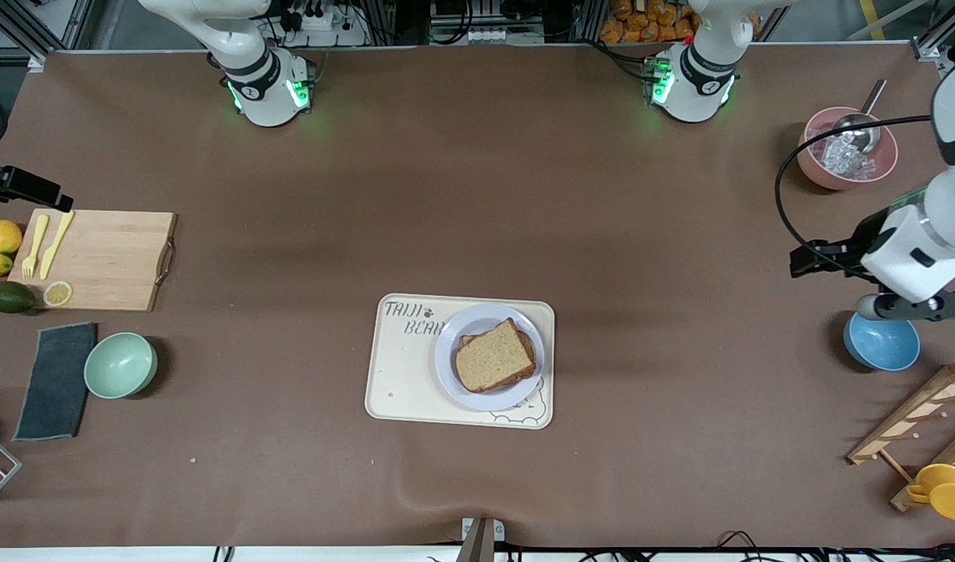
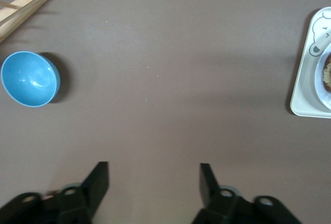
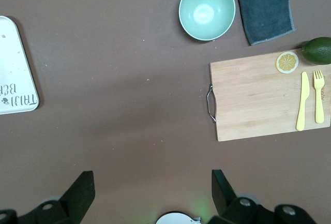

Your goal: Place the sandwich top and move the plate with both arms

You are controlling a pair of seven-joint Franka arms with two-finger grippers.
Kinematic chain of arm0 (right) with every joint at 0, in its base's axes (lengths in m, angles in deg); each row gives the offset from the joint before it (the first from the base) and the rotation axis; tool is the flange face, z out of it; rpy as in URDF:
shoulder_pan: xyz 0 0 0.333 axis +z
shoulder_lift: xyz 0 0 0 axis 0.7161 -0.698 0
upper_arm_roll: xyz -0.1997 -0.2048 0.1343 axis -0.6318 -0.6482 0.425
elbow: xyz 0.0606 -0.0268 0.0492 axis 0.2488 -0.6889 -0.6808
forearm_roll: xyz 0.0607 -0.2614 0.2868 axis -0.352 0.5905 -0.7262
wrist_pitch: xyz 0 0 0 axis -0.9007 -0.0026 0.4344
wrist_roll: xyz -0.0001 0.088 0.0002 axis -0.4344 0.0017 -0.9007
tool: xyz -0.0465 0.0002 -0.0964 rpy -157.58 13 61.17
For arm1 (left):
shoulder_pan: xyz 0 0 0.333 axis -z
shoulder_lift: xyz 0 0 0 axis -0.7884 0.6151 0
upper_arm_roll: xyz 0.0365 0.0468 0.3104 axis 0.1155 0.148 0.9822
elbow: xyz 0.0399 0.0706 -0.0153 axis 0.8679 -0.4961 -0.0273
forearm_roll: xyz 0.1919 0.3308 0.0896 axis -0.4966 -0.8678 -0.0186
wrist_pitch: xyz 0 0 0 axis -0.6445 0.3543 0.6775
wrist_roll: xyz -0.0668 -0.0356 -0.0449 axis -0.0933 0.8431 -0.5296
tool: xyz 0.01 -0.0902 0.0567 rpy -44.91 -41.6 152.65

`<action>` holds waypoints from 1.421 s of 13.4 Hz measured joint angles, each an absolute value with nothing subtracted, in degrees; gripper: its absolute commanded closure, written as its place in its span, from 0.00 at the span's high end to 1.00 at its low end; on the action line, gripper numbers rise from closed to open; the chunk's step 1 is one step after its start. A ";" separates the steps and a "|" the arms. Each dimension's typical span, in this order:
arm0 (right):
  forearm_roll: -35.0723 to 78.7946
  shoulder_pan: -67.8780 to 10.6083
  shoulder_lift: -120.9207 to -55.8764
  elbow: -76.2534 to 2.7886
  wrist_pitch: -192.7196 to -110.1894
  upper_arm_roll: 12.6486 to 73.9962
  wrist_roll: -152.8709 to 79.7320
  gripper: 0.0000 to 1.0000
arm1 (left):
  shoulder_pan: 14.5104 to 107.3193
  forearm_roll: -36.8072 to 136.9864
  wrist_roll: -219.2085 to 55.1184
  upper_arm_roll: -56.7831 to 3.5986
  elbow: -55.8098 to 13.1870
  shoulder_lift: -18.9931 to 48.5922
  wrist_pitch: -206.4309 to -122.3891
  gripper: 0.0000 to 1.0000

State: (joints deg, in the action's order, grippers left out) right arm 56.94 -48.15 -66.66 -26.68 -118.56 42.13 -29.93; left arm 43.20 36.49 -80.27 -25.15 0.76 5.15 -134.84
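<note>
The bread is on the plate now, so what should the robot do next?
Probably pull the open left gripper farther back from the plate, because the sandwich top already lies on it and both grippers hang over bare table away from it.

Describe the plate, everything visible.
The plate is small, round, pale lavender-white and smooth, with a plain raised rim. It sits flat on the cream bear-printed tray, toward the left arm's end of it, partly covering the print. On it lies the sandwich top, a light-brown slice with darker crust, stacked slightly askew on another slice whose edge peeks out. No gripper touches the plate. In the left wrist view only a sliver shows.
</note>
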 measured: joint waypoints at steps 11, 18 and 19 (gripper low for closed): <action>57.95 -45.69 -67.55 -26.68 -118.89 42.79 -29.93 1.00 | 40.19 36.71 -81.83 -25.36 0.29 -1.46 -129.90 1.00; 57.94 -47.81 -67.52 -24.74 -118.83 41.90 -29.94 1.00 | 43.07 39.11 -81.90 -21.45 -7.57 -8.47 -133.33 1.00; 57.92 -47.83 -67.51 -24.32 -118.65 41.91 -29.94 1.00 | 44.44 39.13 -81.90 -19.74 -7.98 -8.82 -133.41 1.00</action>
State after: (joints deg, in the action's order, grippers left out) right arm 57.92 -47.83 -67.51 -24.32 -118.65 41.91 -29.94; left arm 44.44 39.13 -81.90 -19.74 -7.98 -8.82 -133.41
